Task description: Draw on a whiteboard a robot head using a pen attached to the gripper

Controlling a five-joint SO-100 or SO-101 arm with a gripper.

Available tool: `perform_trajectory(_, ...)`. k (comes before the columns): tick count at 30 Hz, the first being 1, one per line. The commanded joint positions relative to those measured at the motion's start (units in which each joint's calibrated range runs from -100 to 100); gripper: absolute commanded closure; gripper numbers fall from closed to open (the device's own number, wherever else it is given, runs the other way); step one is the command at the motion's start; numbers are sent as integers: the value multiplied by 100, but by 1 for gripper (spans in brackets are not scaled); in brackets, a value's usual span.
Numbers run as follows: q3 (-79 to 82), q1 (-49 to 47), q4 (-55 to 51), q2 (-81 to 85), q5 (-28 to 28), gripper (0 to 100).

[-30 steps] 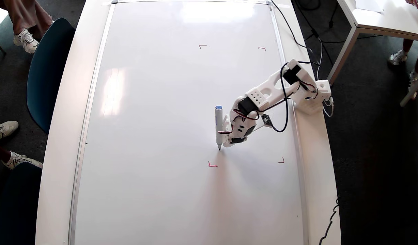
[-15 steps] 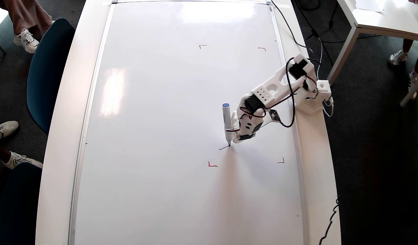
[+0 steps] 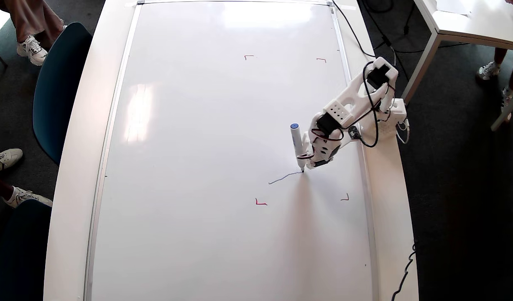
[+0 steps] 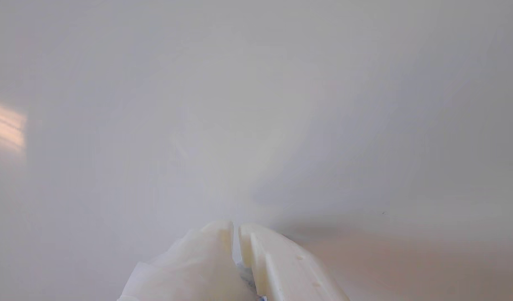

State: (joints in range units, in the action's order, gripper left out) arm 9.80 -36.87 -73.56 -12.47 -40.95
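The whiteboard [image 3: 197, 125] covers most of the table in the overhead view. My white gripper [image 3: 308, 166] stands over its right part, jaws shut on nothing, and at its side is the pen [image 3: 297, 144], a white marker with a blue cap. The pen's dark tip touches the board at the right end of a short wavy dark line [image 3: 283, 178], the only stroke of the robot head. In the wrist view the two fingers of the gripper [image 4: 236, 228] nearly meet above blurred white board [image 4: 256, 104]; the pen tip is out of view there.
Small red corner marks [image 3: 260, 203] [image 3: 345, 198] [image 3: 248, 56] [image 3: 321, 59] frame the drawing area. The arm's base [image 3: 386, 121] sits at the table's right edge with black cables. Blue chairs [image 3: 55, 83] stand at the left, a smaller white table [image 3: 469, 25] at the upper right, and people's feet around.
The gripper and pen have moved right and slightly up across the board. A dark line has appeared behind the tip and grown longer.
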Motion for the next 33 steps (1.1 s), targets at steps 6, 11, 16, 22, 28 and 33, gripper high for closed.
perform_trajectory(6,1009,-141,14,922,-31,99)
perform_trajectory(11,1599,-148,23,1487,-31,99)
perform_trajectory(16,2272,-111,570,1934,-15,99)
perform_trajectory(22,2907,-30,718,2549,-31,99)
perform_trajectory(28,3461,184,909,3088,-31,99)
perform_trajectory(33,4152,449,1161,3544,-191,99)
